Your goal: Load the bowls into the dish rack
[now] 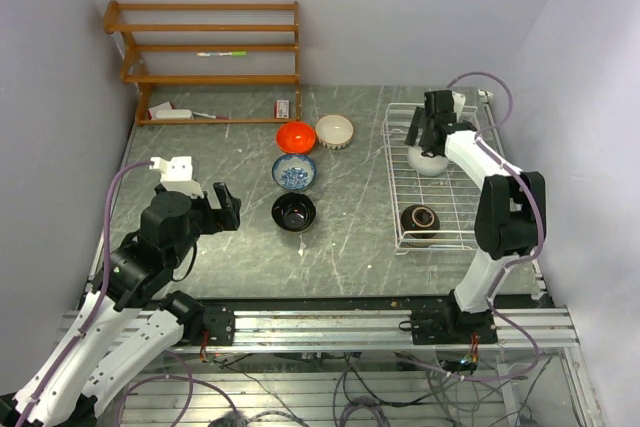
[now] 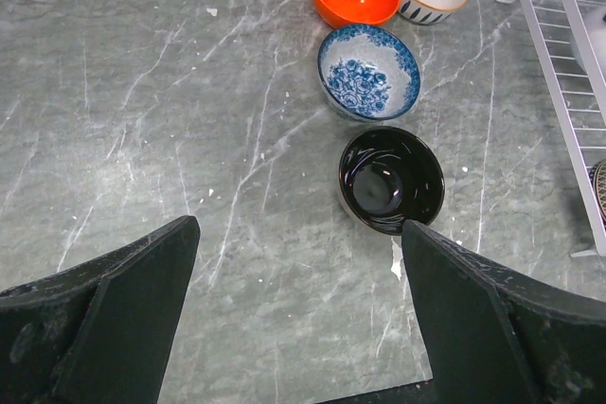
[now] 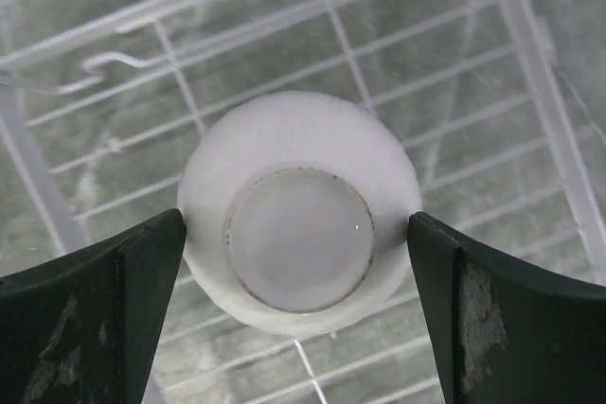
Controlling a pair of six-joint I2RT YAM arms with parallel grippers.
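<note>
The left arm (image 1: 120, 347) and the right arm (image 1: 470, 159) wear white shells broken by rounded black joint housings. A pale lilac cable (image 1: 112, 202) hangs in a loose loop behind each tool. The left tool (image 2: 298, 229) ends in two broad, flat black fingers (image 2: 133, 314), matte and scuffed grey (the right tool (image 3: 296, 224) shows the same wear, with pale scratches). A white block (image 1: 178, 169) sits just behind the left tool.
</note>
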